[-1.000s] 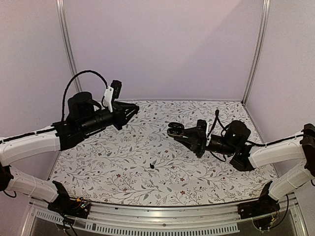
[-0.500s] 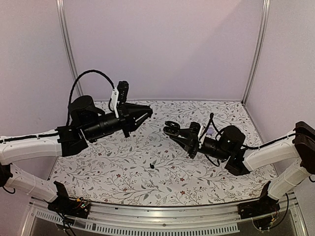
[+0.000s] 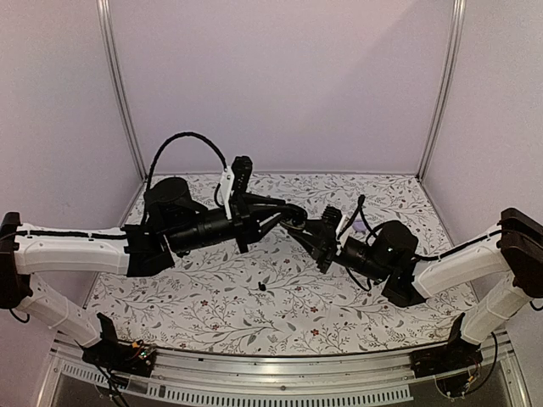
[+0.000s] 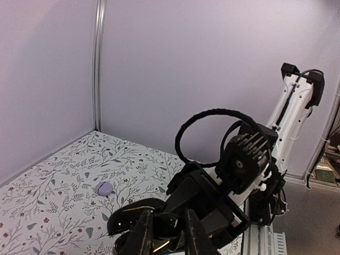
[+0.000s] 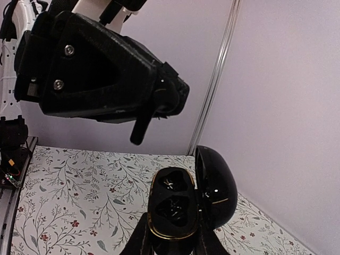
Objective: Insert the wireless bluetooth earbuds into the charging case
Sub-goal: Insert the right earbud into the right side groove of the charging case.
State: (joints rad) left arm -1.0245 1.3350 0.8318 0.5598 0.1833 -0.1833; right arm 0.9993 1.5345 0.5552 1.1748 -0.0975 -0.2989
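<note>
The charging case (image 3: 298, 222) is black with a gold rim, and my right gripper (image 3: 307, 232) is shut on it above the middle of the cloth. Its lid stands open in the right wrist view, where the charging case (image 5: 172, 210) shows two empty wells between my right gripper (image 5: 174, 240) fingers. My left gripper (image 3: 277, 219) reaches in from the left, its tip just beside the case. In the left wrist view my left gripper (image 4: 167, 227) is shut on a small black earbud (image 4: 162, 225), with the case (image 4: 130, 215) right behind it. A second earbud (image 3: 262, 287) lies on the cloth.
A small lavender round piece (image 3: 361, 227) lies on the patterned cloth (image 3: 212, 297) behind the right arm; the same lavender piece (image 4: 104, 188) shows in the left wrist view. Pale walls with metal posts (image 3: 119, 93) close in the back and sides.
My left arm has swung right and forward toward the middle. My right arm has brought the open case only a little left to meet it. Both grips look unchanged; the earbud on the cloth has not moved.
</note>
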